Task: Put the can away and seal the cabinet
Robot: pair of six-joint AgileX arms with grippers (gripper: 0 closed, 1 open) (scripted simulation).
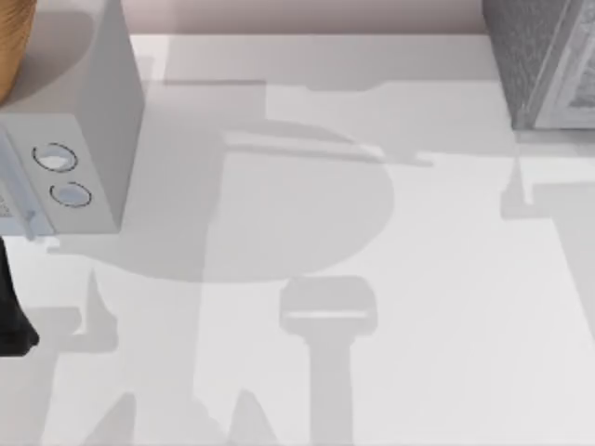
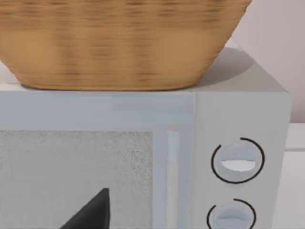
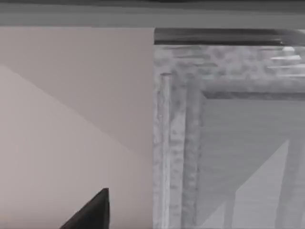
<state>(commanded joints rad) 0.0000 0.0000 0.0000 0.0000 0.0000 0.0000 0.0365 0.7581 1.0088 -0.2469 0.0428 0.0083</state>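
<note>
Worktop: white, shadowed, carries all below.
Cabinet: dark-grey speckled, far right corner of worktop; framed front panel faces right wrist view.
Light-grey box: two dials, opposite cabinet, left side; wicker basket on top.
Left arm: dark, below box.
Can: whereabouts cannot tell.
Fingers, both grippers: state cannot tell.
Advice: locate can before approaching cabinet; keep clear of panel edge.
</note>
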